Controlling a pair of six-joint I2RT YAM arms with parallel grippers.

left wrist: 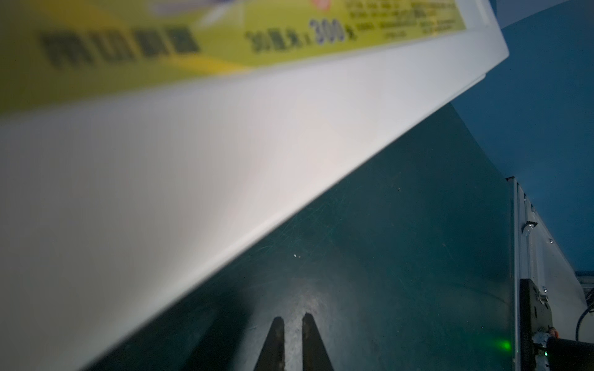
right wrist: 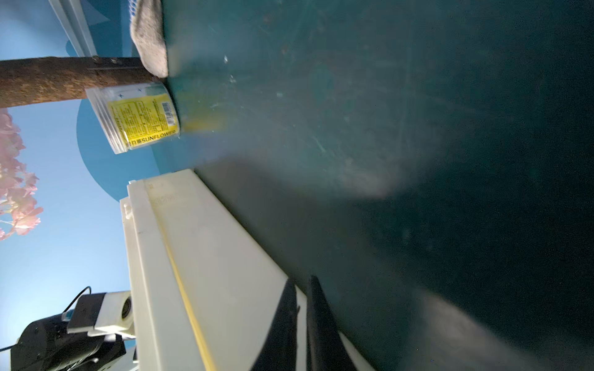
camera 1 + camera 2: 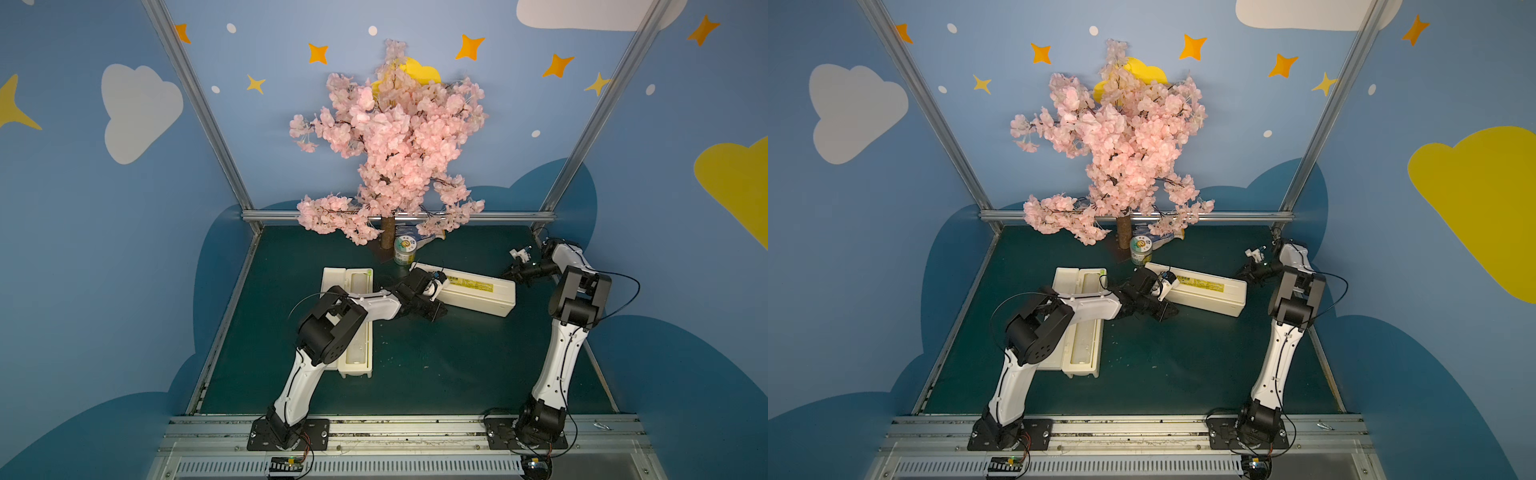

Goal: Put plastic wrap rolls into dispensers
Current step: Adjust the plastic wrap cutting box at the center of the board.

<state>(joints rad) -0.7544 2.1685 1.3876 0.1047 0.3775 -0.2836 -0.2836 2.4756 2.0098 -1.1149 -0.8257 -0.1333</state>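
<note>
Crosswise on the green surface [image 3: 436, 365], closed dispenser [image 3: 478, 293] with long axis slanting from the can [image 3: 404, 249] toward the right fingers [image 2: 302, 279], left fingers [image 1: 293, 318] beside the can-side end, both pairs pinched together, empty.

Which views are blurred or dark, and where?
Left wrist view: the closed dispenser is out of focus, its label smeared. Right wrist view: the can is sharp; the green mat falls into shadow. Both top views: sharp throughout.

Green table [image 3: 436, 374], open dispenser [image 3: 333, 277], closed dispenser [image 3: 478, 291] (labelled), can [image 3: 404, 249]
</note>
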